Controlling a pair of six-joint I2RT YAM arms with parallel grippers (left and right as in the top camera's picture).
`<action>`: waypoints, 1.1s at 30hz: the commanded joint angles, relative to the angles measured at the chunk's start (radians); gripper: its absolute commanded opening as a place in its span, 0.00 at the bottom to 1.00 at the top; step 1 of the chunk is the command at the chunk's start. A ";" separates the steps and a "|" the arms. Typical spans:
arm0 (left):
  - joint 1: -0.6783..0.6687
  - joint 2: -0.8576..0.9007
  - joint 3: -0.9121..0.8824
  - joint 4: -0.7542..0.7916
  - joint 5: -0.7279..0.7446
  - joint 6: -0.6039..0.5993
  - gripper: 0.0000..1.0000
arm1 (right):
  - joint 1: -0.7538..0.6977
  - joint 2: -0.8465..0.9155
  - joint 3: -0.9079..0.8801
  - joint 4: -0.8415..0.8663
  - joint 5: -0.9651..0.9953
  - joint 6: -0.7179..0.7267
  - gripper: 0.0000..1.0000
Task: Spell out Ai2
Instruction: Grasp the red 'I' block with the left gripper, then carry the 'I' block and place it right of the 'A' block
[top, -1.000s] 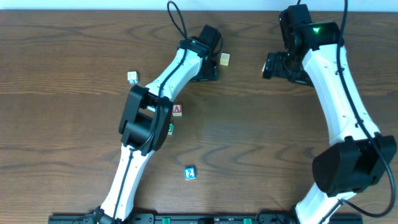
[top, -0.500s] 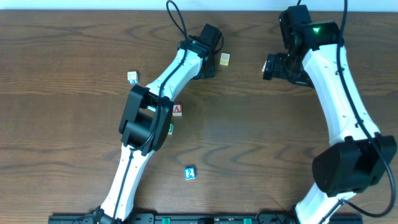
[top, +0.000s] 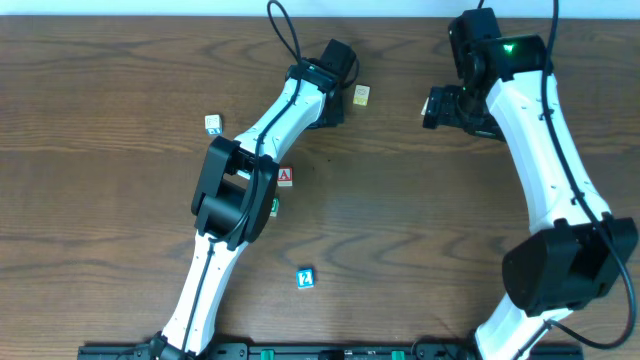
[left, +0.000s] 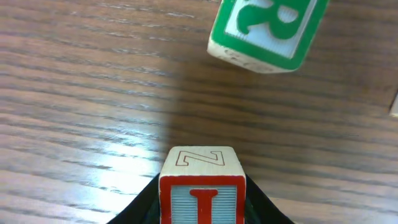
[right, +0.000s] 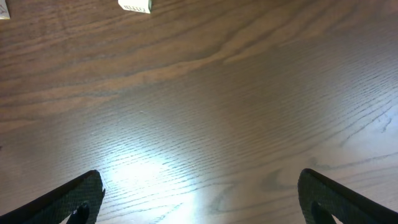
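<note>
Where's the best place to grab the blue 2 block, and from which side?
Pinch the blue 2 block across two opposite side faces, straight down from above. It lies flat, numeral up, on bare table with nothing touching it, so every side is free; align with its edges.

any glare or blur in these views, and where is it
Right wrist: bright glare patch on the table low left of centre, grain otherwise sharp. Left wrist: similar glare left of the red I block, dark shadow above it, green R block cut off by the top edge. Overhead: even light, no blur.
</note>
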 joint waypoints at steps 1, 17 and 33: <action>0.004 0.005 0.019 -0.034 -0.036 0.002 0.29 | 0.011 -0.014 0.005 -0.003 0.004 -0.003 0.99; -0.062 -0.001 0.019 -0.254 0.088 0.132 0.26 | 0.011 -0.014 0.005 0.003 0.005 -0.003 0.99; -0.108 -0.001 0.019 -0.327 0.087 0.110 0.32 | 0.011 -0.014 0.005 -0.010 0.005 -0.004 0.99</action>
